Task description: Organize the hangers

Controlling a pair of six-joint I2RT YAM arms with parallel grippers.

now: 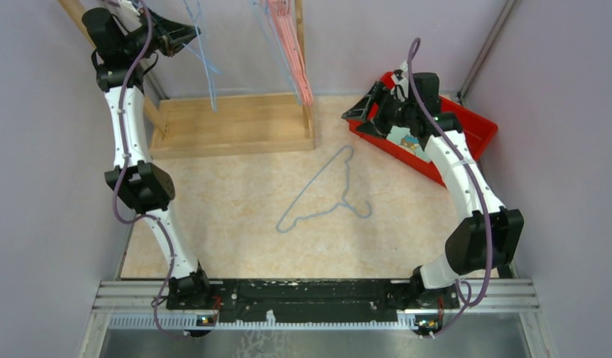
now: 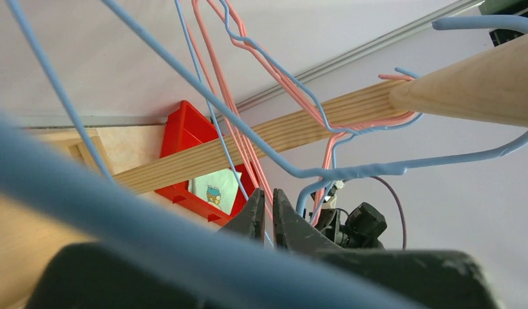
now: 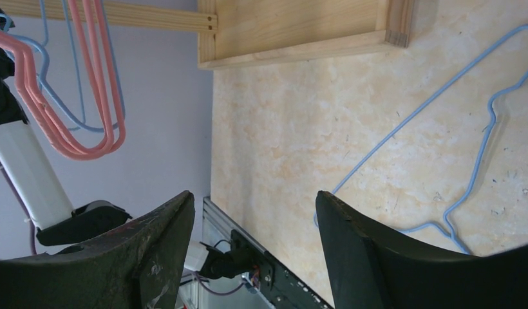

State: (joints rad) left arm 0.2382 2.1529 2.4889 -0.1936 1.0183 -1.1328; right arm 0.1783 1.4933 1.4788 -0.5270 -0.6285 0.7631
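Observation:
One light blue hanger (image 1: 325,194) lies flat on the table, also seen in the right wrist view (image 3: 435,103). Several pink-red hangers (image 1: 292,45) and light blue hangers (image 1: 206,67) hang from the wooden rack at the back. My left gripper (image 1: 189,33) is raised at the rack's rod. In the left wrist view its jaws (image 2: 269,199) are nearly closed, with a thin light blue hanger wire (image 2: 216,129) running between them. My right gripper (image 1: 360,112) is open and empty, hovering by the red bin; it also shows in the right wrist view (image 3: 255,206).
The wooden rack base (image 1: 236,127) stands at the back left, and its rod (image 2: 480,84) crosses the left wrist view. A red bin (image 1: 475,127) with a printed card sits at the back right. Walls close in on both sides.

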